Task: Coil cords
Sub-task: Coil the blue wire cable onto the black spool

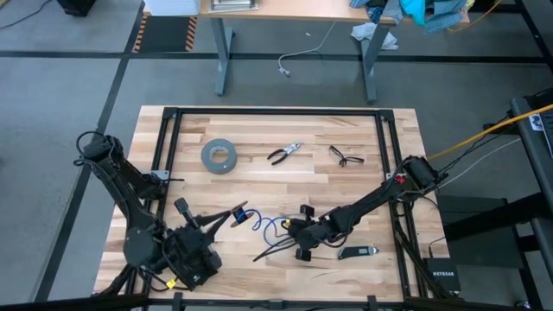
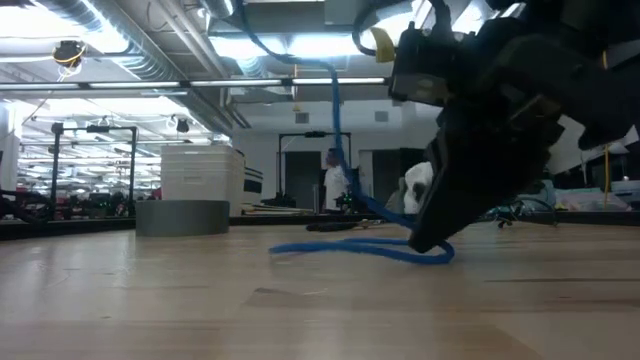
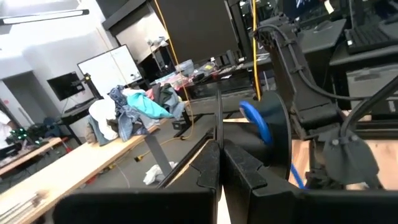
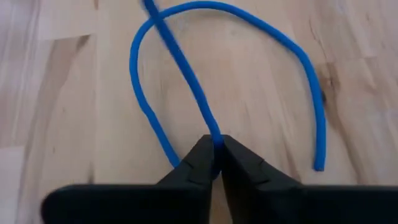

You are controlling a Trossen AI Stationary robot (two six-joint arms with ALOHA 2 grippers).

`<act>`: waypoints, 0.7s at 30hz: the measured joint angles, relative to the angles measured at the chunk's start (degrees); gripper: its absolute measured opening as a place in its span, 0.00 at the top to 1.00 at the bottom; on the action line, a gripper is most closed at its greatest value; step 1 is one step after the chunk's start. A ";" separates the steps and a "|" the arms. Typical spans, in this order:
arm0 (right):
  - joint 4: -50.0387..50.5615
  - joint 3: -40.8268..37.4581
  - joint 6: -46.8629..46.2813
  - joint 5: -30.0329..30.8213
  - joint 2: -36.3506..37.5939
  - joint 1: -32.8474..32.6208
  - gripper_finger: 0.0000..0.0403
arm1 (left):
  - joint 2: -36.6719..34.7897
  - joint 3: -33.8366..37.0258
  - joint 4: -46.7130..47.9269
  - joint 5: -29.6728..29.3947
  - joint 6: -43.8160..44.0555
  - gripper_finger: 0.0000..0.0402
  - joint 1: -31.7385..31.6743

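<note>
**Cord pinched at the counter's near edge, coil only half made**

Cord (image 4: 186,81) runs straight into my right hand (image 4: 214,163), whose fingers (image 4: 198,163) meet on the blue strand with barely a gap between them; I judge that a pinch on the cord, light rather than firm. From above, that hand (image 1: 301,233) sits low on the counter (image 1: 259,130) at about six o'clock of its middle, with loose blue loops lying just beside it toward nine o'clock. The dark fingers of that hand point toward seven o'clock.

My left hand (image 1: 235,213) is at about eight o'clock of the counter's middle, and its fingers (image 3: 208,168) are pressed together. A small spool with blue cord on it shows right at its tip, so I take it to be clamped on the spool's flange, though its own camera does not show the contact clearly.

As I read it, the step in hand is drawing the free strand round to add another turn to the spool. The loop in front of my right hand is wide and open, with one free end lying well apart from the rest. The next move calls for carrying the pinched strand away from the left hand without letting it slip, and keeping the loop from flattening or crossing itself.

No container shows on the counter, so nothing is held in one. The tape roll (image 1: 219,155), pliers (image 1: 284,154) and glasses (image 1: 346,156) lie loose toward twelve o'clock, well apart from the work.
</note>
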State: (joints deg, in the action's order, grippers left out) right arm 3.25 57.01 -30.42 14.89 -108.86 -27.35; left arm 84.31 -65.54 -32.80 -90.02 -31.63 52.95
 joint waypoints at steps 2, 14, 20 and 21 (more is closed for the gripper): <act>0.12 0.00 -0.72 -0.31 0.04 -0.03 0.85 | 0.00 0.00 0.51 0.00 1.20 1.00 -0.02; 15.09 0.11 -2.64 -1.88 12.16 -2.32 0.54 | 0.00 0.52 0.92 0.02 2.20 1.00 -0.58; 8.91 0.07 0.35 10.80 16.11 -5.69 0.52 | 0.02 0.52 1.31 0.01 4.33 1.00 -1.91; 4.19 0.08 2.72 15.23 16.13 -6.16 0.52 | 0.02 0.52 2.00 0.00 5.64 1.00 -2.17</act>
State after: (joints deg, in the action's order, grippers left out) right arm 7.43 57.09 -27.70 30.12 -92.73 -33.51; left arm 84.33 -65.01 -30.80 -90.02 -25.99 50.78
